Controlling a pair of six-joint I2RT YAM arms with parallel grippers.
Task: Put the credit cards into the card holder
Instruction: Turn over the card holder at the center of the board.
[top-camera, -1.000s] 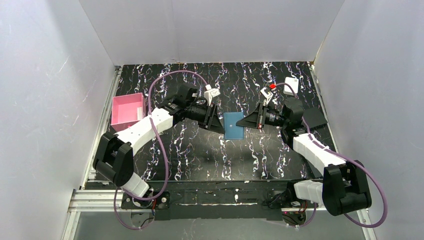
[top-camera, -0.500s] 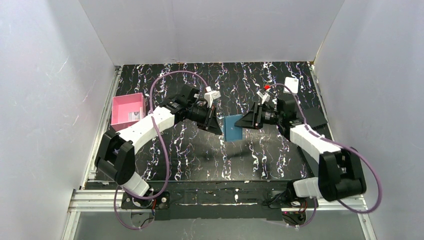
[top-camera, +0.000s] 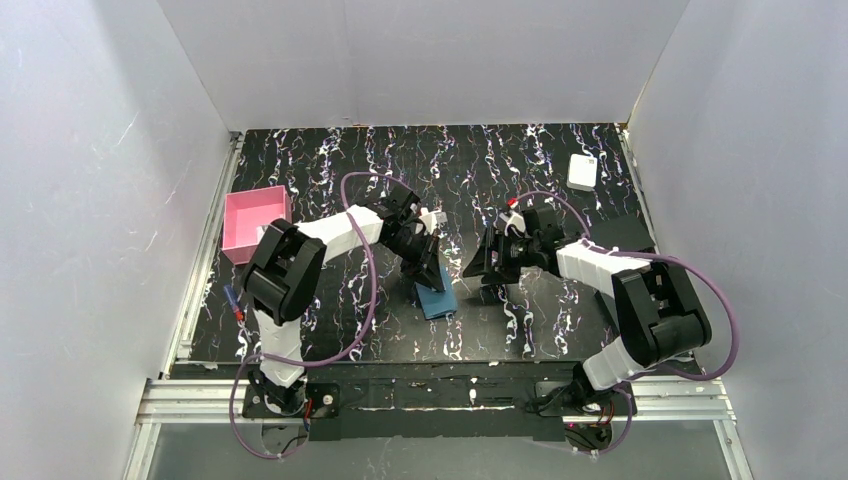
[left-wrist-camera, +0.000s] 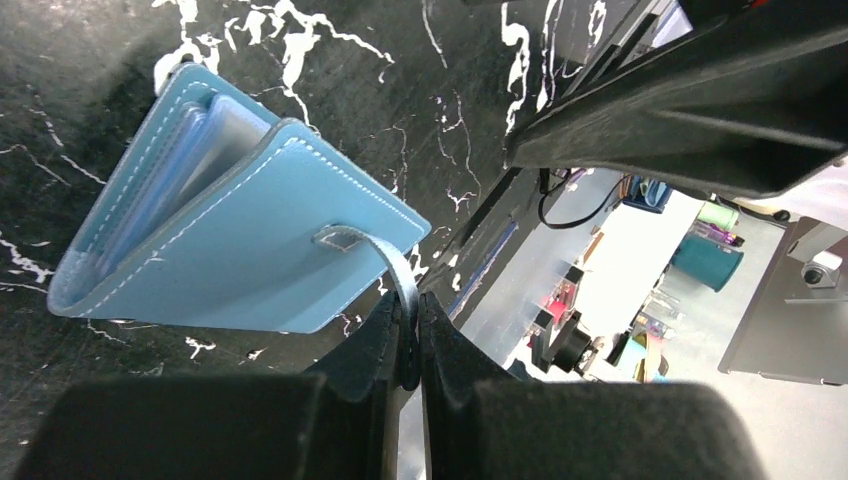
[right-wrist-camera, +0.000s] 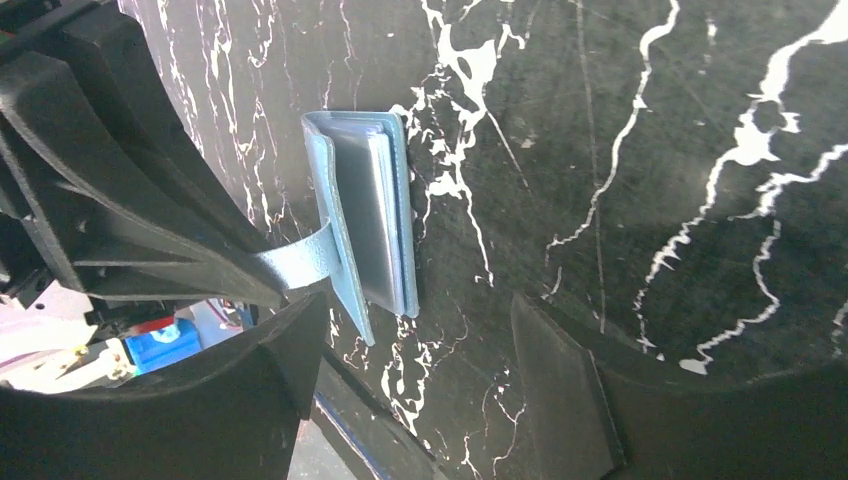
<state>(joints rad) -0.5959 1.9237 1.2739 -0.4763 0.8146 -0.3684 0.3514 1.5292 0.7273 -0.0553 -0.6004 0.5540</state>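
Teal card holder (top-camera: 436, 300) nearer | left fingers (left-wrist-camera: 365, 365) pinch tab (left-wrist-camera: 385, 265) | right fingers (right-wrist-camera: 560, 375) wider

The left arm (top-camera: 335, 227) and the right arm (top-camera: 590, 266) are built alike, with glossy white link shells between bulky black joint housings. A thin purple cable (top-camera: 374, 290) runs along each. The left end effector (top-camera: 433, 284) and right end effector (top-camera: 478, 266) have matte black, wedge-shaped fingers (right-wrist-camera: 560, 390).
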